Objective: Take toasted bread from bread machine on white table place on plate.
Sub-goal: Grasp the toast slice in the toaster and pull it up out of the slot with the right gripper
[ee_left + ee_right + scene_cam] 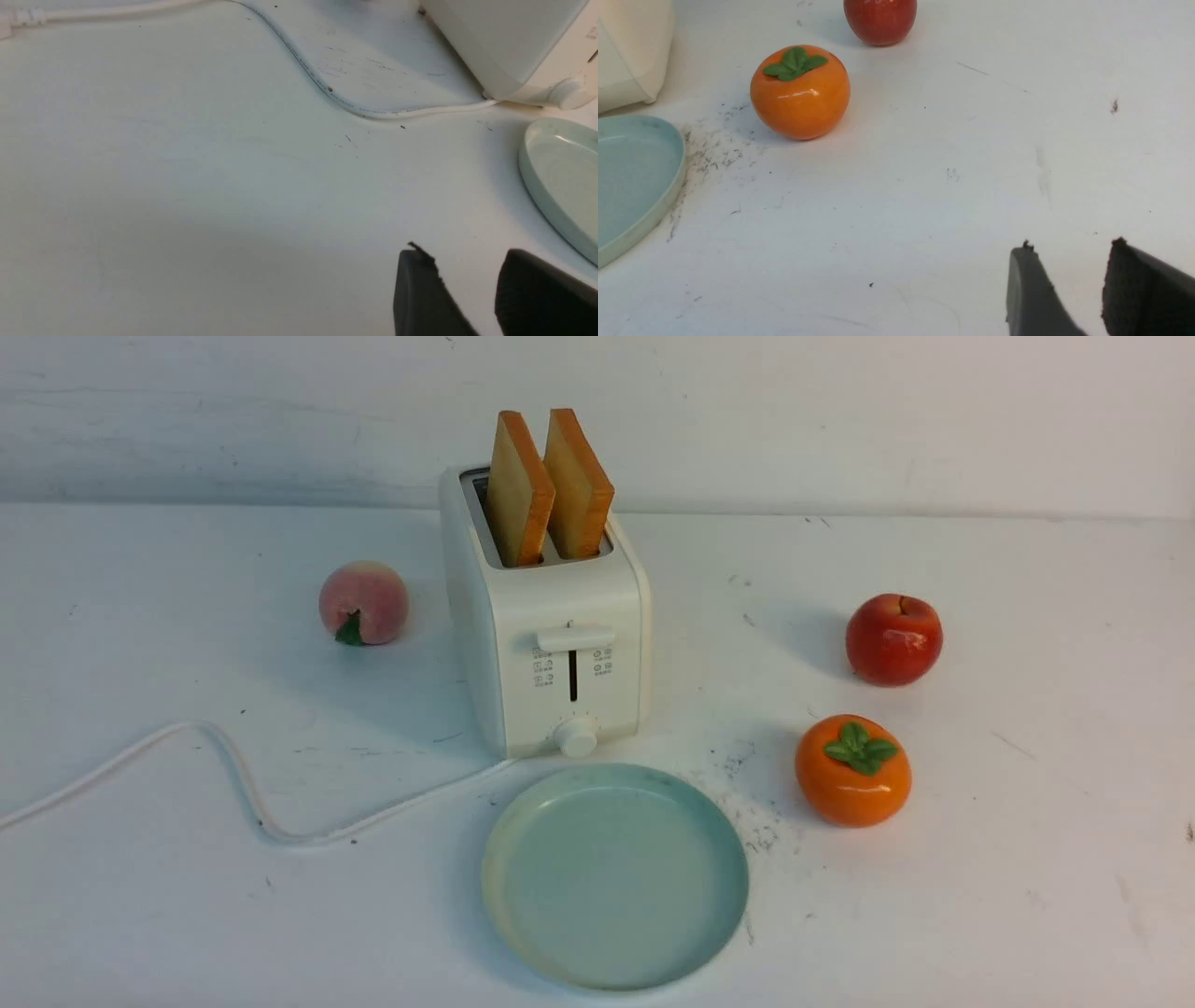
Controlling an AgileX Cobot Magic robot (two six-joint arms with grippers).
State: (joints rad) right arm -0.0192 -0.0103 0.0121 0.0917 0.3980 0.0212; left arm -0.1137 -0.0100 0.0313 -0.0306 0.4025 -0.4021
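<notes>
My left gripper (465, 254) and right gripper (1071, 246) hang parted and empty while the toasted bread (549, 485) stands in the bread machine (551, 644), upper centre of the front view above the plate (614, 882), and a crooked pinch could jam a slice or tip the toaster.

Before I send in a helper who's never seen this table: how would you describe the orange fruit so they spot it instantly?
Start at the cream-white toaster mid-table, with the pale blue-green plate in front of it. Just right of that plate, nearer the robot than the red apple, sits the fruit. It alone is glossy orange, squat, with a green leafy cap.
</notes>
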